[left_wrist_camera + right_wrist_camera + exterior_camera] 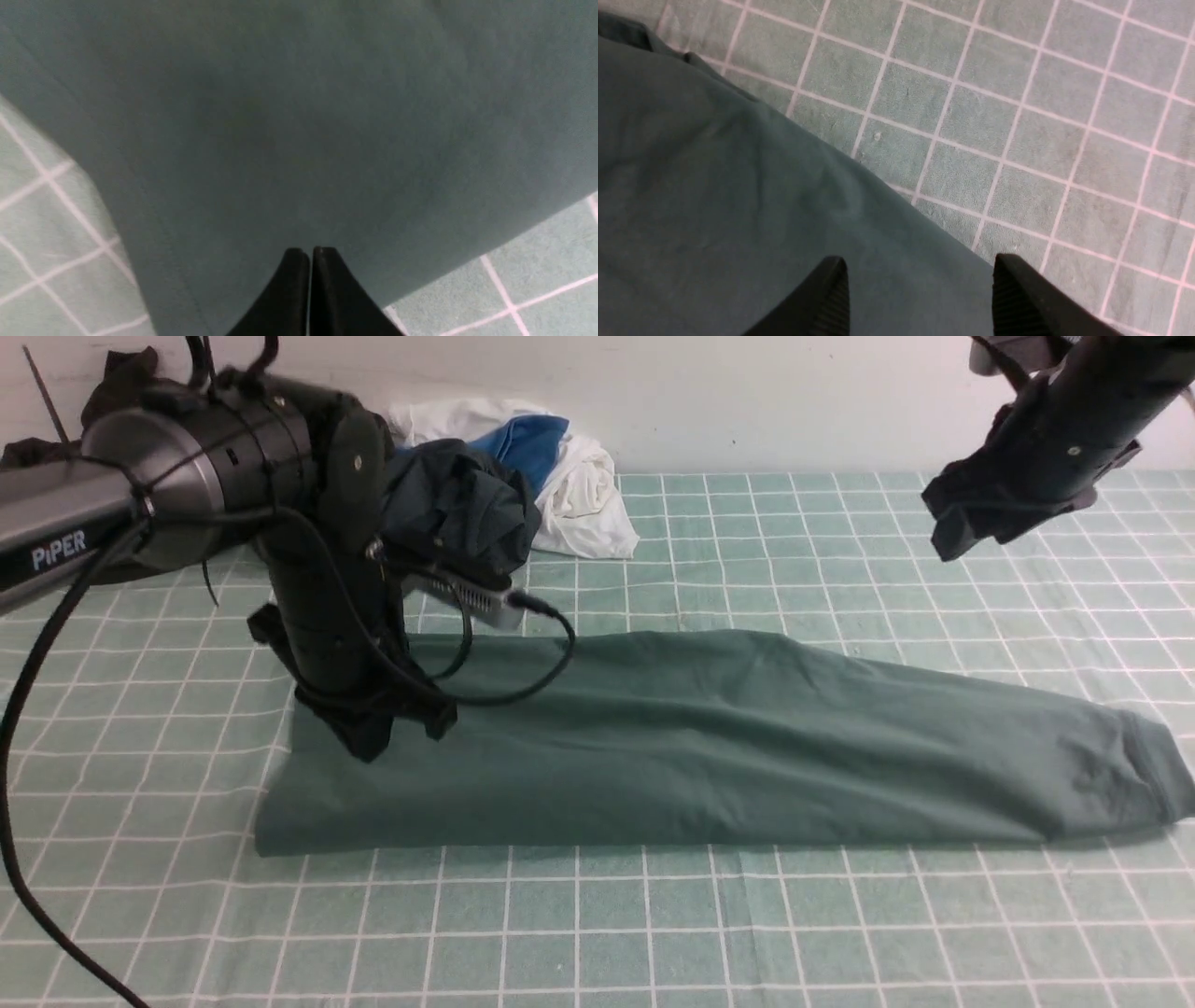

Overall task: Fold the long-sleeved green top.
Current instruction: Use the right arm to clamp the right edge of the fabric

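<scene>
the green long-sleeved top [709,747] is laid folded into a long band across the checked counter [840,915]. the left fingers [285,298] are held over its left end and are pressed together; whether cloth is pinched between them cannot be told. the right fingers [1017,289] are held spread wide, raised above the top's edge at the right, with nothing gripped.
</scene>
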